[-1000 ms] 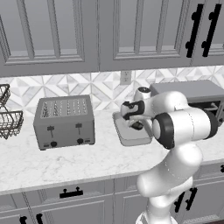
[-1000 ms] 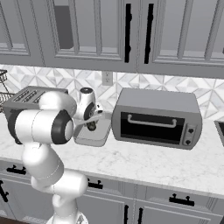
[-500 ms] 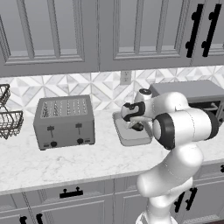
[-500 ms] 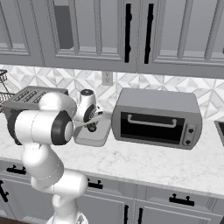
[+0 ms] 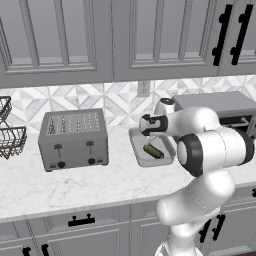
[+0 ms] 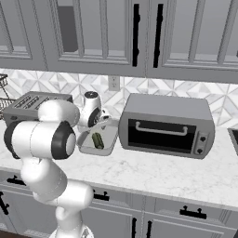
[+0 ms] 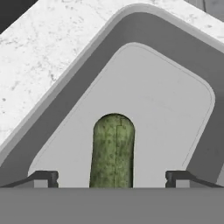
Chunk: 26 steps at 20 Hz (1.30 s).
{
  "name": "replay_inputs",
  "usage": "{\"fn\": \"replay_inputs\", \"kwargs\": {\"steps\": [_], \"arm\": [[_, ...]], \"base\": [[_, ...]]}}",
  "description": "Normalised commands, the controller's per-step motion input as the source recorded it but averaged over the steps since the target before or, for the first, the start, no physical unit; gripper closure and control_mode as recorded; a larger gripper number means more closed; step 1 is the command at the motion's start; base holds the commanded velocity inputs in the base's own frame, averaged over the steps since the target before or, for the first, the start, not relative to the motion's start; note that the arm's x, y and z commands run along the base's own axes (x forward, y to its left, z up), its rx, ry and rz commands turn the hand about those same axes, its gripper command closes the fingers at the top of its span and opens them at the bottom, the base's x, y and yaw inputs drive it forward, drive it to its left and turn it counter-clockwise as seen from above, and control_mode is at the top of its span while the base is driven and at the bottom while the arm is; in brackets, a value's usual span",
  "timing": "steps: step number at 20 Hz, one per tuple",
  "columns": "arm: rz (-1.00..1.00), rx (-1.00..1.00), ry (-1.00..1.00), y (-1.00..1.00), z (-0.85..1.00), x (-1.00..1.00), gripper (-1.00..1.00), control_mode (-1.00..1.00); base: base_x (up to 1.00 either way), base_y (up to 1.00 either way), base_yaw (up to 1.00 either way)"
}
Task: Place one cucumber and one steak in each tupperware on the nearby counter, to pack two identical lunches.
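Since the hand has barely shifted over the last second, you're looking at a release, not a carry: the two-finger gripper hangs low over the shallow grey rectangular tupperware, and its dark fingertips stand wide apart with clear gaps to either side of the green cucumber. Nothing is clamped.

The cucumber lies flat on the container floor, running lengthwise between the tips; from the base cameras it sits toward the near end of the tupperware, which rests on the white marble-veined counter against the backsplash.

My read: cucumber for this box is done. No steak in this container, and I see neither a steak nor a second container here, so most of the task looks still open.

Around it:
- silver four-slot toaster to the left, well apart from the box
- dark wire basket at the far left edge
- grey toaster oven just beside the box on the right
- upper cabinets overhang the whole area

Watch-outs, as I judge them: lift straight up before swinging, the toaster oven wall is close on that side. Arm's own elbow blocks part of both base views.
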Motion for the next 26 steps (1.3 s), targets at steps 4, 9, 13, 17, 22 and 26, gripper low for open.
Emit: {"fn": "replay_inputs", "kwargs": {"steps": [4,9,13,17,22,26], "arm": [[-0.05,0.02,0.02,0.0,0.28,-0.7,-1.0,-1.0],[-0.14,0.0,0.16,0.0,0.0,-0.78,-1.0,-1.0],[-0.22,0.0,0.13,0.0,0.03,-0.62,-1.0,-1.0],[-0.29,0.02,0.07,-0.05,0.4,-0.8,-1.0,-1.0],[-0.17,0.07,0.0,-0.39,0.32,-1.0,-1.0,-1.0],[-0.1,0.02,-0.04,-0.11,0.22,-0.99,-1.0,-1.0]], "base": [[0.0,0.0,0.0],[0.0,0.0,0.0],[0.0,0.0,0.0],[0.0,0.0,0.0],[0.0,0.0,0.0],[0.0,0.0,0.0]]}}
